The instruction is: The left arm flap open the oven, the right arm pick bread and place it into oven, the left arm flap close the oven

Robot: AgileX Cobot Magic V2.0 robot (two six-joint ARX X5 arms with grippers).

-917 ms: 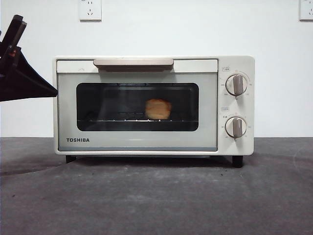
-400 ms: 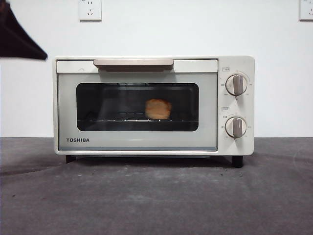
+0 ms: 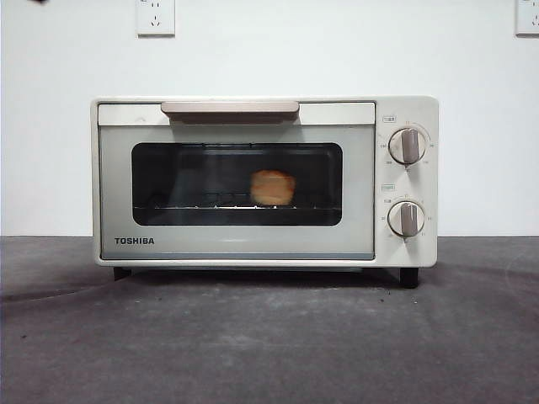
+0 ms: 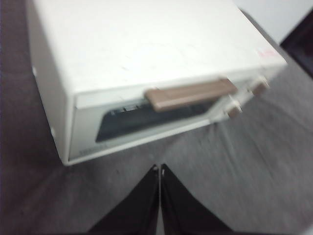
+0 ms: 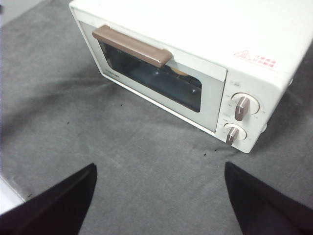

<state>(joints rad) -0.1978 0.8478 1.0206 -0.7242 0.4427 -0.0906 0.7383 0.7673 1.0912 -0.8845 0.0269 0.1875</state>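
The cream-white TOSHIBA oven [image 3: 265, 181] stands on the dark table with its door shut. It also shows in the left wrist view [image 4: 146, 63] and the right wrist view [image 5: 195, 54]. The golden-brown bread [image 3: 272, 187] lies on the wire rack inside, seen through the glass window. My left gripper [image 4: 160, 169] is shut and empty, raised above the table in front of the oven's handle [image 4: 190, 94]. My right gripper [image 5: 159, 183] is open and empty, high above the table in front of the oven. Neither gripper shows in the front view, save a tiny dark tip at the top left corner.
Two round knobs [image 3: 408, 146] sit on the oven's right side. Grey table cloth [image 3: 269, 337] stretches in front of the oven. White wall with outlets [image 3: 155, 17] stands behind.
The black gripper at the left edge of the front view rose and left the picture. The oven and bread have not moved.
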